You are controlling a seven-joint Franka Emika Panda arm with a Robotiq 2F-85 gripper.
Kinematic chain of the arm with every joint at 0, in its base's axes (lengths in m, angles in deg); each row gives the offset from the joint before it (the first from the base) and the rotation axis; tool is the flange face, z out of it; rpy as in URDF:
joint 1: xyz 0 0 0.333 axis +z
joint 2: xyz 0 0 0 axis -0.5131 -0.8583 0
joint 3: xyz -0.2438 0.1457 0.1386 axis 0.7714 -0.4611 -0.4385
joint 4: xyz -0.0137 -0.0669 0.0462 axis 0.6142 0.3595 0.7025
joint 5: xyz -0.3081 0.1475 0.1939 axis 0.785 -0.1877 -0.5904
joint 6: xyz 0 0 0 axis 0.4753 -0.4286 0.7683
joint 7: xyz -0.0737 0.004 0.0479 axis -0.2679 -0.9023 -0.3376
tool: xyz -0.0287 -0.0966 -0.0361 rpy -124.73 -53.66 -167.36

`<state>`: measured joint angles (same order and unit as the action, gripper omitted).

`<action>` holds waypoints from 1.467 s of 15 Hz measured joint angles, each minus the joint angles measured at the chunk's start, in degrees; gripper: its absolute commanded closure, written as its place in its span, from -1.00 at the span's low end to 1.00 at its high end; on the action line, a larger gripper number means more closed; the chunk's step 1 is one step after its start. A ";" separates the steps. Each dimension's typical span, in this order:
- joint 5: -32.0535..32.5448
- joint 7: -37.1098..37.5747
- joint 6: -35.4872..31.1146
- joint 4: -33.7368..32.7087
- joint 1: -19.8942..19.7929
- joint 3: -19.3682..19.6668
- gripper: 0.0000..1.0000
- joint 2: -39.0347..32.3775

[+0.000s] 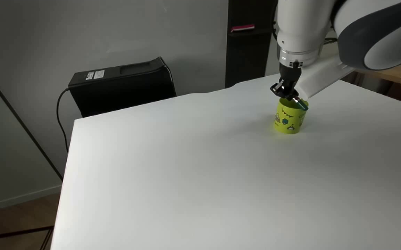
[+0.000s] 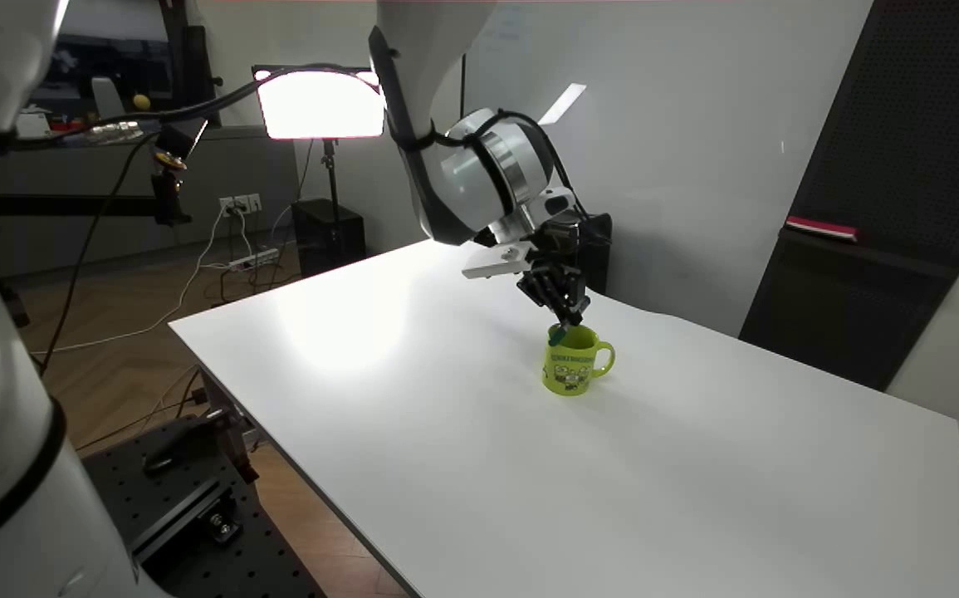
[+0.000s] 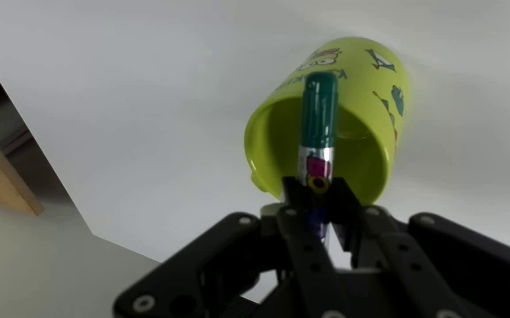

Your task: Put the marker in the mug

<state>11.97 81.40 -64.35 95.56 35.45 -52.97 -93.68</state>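
Claw (image 3: pixel 316 190) pinching marker (image 3: pixel 318 139), slanted at mug (image 3: pixel 360 95) mouth. Letting go at that tilt could drop it outside.

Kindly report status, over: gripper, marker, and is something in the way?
Gripper clamped on marker. Marker tilted, green end crossing rim of the mug in wrist view, not inside yet. Rim perhaps in its way.

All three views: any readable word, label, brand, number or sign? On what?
Nothing can be quoted with certainty.
Yellow-green mug: lettering above a cartoon face, too blurred to quote; in the wrist view the marker partly covers it.
Black case behind the table: two white labels, print too small.
Marker's silver band: pink and yellow print, no legible letters.
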 measured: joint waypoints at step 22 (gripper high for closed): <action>12.80 11.33 -3.23 -4.04 5.86 7.56 0.89 -2.62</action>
<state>24.77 92.73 -67.59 91.52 41.31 -45.42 -96.30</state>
